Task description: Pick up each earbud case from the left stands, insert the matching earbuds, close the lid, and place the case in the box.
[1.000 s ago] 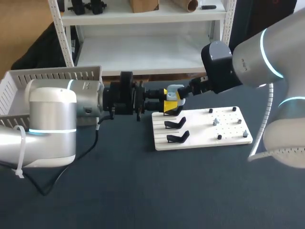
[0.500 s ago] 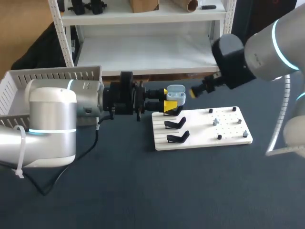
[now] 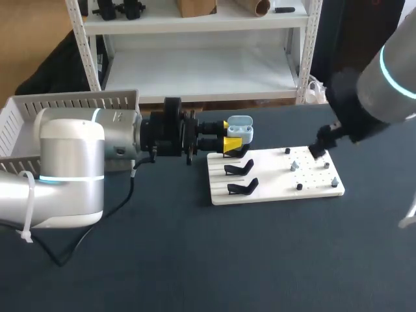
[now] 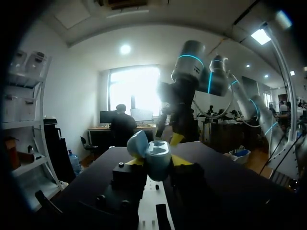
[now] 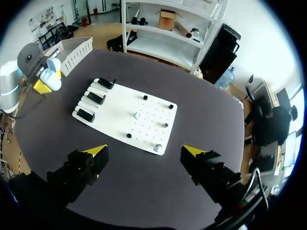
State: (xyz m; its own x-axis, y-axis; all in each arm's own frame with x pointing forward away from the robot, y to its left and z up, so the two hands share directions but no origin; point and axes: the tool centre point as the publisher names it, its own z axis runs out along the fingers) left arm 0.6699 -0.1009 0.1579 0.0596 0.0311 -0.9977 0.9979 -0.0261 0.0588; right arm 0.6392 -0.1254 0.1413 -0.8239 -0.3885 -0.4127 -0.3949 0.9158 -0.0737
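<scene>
Right arm's backing off: its tool (image 5: pixel 144 151) was right up at the open earbud case (image 3: pixel 240 128) a second ago, now it's well apart from it, over by the peg end of the white board (image 3: pixel 273 179).

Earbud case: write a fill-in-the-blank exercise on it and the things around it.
1. The left end effector holds the case with its lid ___.
2. The right end effector is open and holds ___.
3. The stands on the white board are ___ in colour.

Missing words: open; nothing; black.
</scene>
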